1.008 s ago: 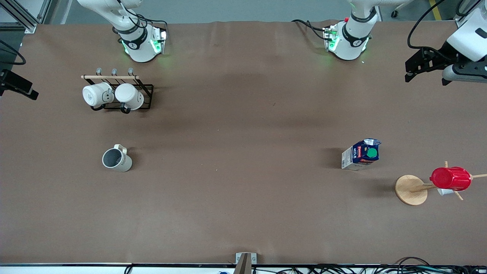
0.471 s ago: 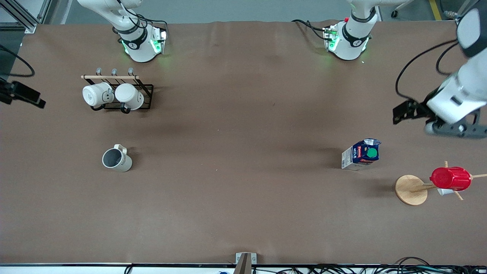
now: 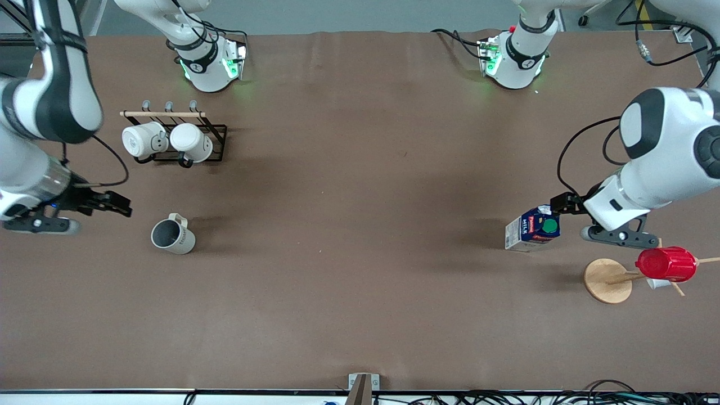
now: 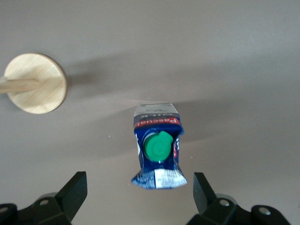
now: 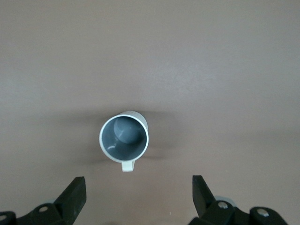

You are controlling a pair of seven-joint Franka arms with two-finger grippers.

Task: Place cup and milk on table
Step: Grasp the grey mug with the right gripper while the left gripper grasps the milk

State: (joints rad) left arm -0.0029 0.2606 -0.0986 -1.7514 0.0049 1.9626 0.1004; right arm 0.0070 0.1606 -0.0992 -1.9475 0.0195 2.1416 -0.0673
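Risk: milk at mid-right tipping, cup at mid-left skidding, if left gripper or right gripper, both spread wide and empty, descend off-centre.

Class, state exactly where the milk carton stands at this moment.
The milk carton stands upright on the table toward the left arm's end, beside the wooden stand and slightly farther from the front camera, with the open left gripper hovering over it.

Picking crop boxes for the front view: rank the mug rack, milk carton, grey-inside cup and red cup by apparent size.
1. Mug rack, clearly largest.
2. Red cup and milk carton: too alike to rank.
3. Grey-inside cup, slightly smaller.
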